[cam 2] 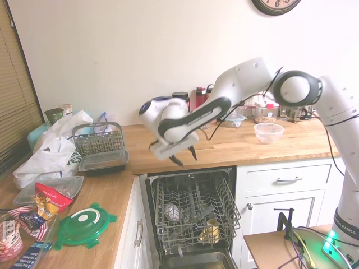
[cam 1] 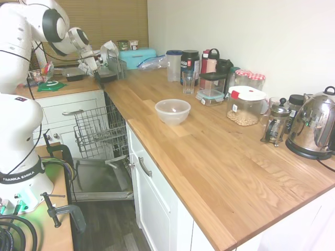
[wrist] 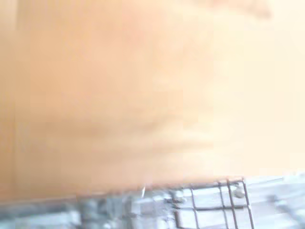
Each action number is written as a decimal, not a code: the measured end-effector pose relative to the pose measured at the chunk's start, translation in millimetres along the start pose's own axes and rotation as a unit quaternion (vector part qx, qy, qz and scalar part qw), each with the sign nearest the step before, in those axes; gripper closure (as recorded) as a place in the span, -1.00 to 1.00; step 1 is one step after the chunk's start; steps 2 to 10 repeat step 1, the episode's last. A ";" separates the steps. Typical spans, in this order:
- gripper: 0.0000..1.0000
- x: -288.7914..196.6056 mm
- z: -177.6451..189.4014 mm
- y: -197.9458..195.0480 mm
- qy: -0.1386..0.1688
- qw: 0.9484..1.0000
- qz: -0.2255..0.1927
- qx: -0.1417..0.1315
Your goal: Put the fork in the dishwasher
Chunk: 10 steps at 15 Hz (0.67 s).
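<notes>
While end effector (cam 2: 185,156) hangs open-fingered, dishwasher (cam 2: 193,210) rack sits below.

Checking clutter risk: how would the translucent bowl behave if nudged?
The translucent bowl looks like thin, empty plastic: probably light, sliding easily on the smooth wooden counter. Wide and low, it seems unlikely to tip.

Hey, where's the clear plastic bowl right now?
In the second exterior view the bowl sits on the wooden counter, to the right of the open dishwasher and above the white drawers.
</notes>
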<state>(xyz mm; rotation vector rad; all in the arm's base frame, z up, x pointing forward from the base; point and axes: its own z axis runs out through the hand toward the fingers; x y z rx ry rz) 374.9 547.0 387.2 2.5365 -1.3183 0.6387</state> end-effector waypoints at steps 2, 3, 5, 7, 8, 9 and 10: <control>-1.00 25.5 -7.9 -0.4 -0.023 0.999 0.019 0.017; -1.00 25.5 -7.9 -0.4 -0.023 0.999 0.019 0.017; -1.00 25.5 -7.9 -0.4 -0.023 0.999 0.019 0.017; -1.00 25.5 -7.9 -0.4 -0.023 0.999 0.019 0.017; -1.00 25.5 -7.9 -0.4 -0.023 0.999 0.019 0.017; -1.00 25.5 -7.9 -0.4 -0.023 0.999 0.019 0.017; -1.00 25.5 -7.9 -0.4 -0.023 0.999 0.019 0.017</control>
